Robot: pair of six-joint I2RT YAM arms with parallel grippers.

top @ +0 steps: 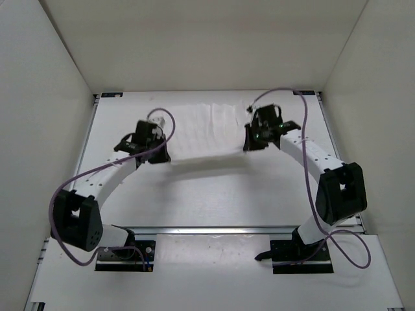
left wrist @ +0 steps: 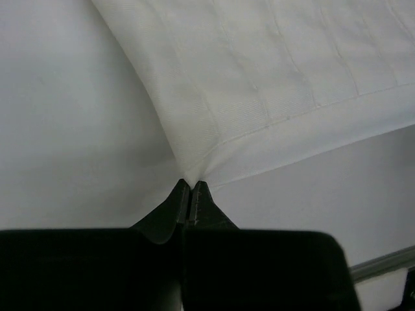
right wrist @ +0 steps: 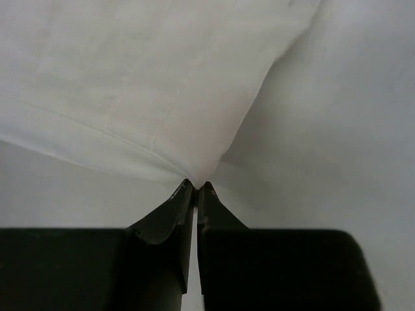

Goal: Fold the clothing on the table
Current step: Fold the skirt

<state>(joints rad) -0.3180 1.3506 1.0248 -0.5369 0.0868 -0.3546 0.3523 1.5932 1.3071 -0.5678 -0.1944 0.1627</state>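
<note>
A thin white textured garment with parallel crease lines lies in the upper middle of the overhead view, on the plain white rectangular tabletop. Its long axis runs left to right across the frame. Its bottom hem hangs in a shallow curve between the two arms, and the shadow under it suggests that this edge is raised off the surface while the rest rests flat toward the top of the frame.

The white left arm reaches in from the lower left, the white right arm from the lower right. Each sits at its own end of the hem, so neither is nearer than the other.

In the left wrist view the left jaws are clenched on a corner of the cloth, which fans upward and to the right from the pinch. In the right wrist view the right jaws are pinched on the opposite corner, and the fabric spreads up and to the left. Only a thin slit shows lower down between the fingers.

The whole garment lies beyond both pinch points, toward the top of the overhead frame. I would judge that laying the cloth out flat depends on drawing the held hem the other way, toward the bottom of the frame, with both ends level. The silver metal rail crosses below, well apart from the cloth.
</note>
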